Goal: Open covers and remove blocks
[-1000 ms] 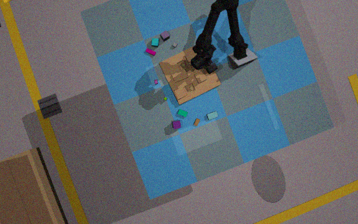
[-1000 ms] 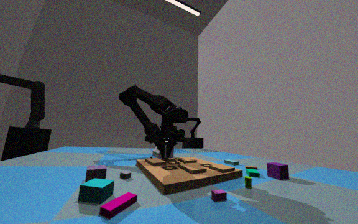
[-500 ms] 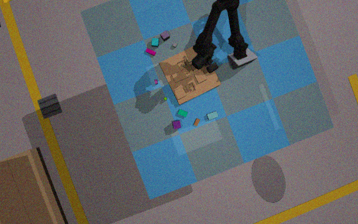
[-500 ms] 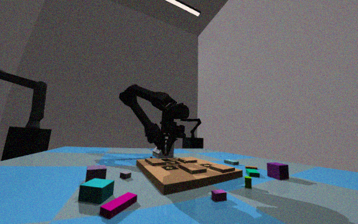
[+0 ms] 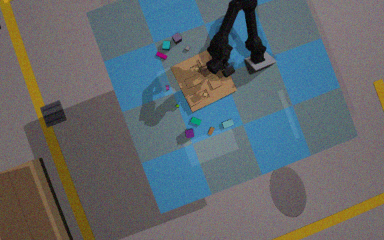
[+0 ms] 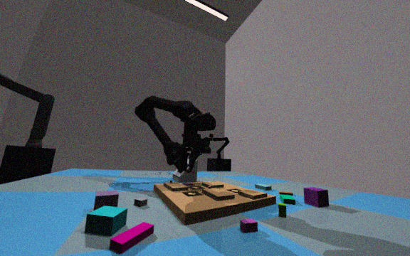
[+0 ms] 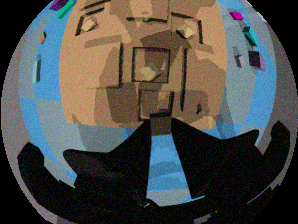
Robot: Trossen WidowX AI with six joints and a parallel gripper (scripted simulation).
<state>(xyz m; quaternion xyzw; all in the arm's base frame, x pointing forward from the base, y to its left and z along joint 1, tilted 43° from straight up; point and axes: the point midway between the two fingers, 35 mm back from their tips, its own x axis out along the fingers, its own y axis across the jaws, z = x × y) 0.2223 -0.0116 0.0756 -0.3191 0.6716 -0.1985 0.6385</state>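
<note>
The wooden puzzle board has several raised tan covers, including one at its right side in the top view and others in the exterior view. My gripper points down above the board and is partly open, with nothing between the fingertips. A square well lies just beyond it. Another well is uncovered, with a pale shape inside that may be a block or lit floor. The arm hides part of the board in the top view.
Loose pieces lie around the board: teal, magenta, purple, green, pale blue, orange and several others. The arm's base plate stands close beside the board.
</note>
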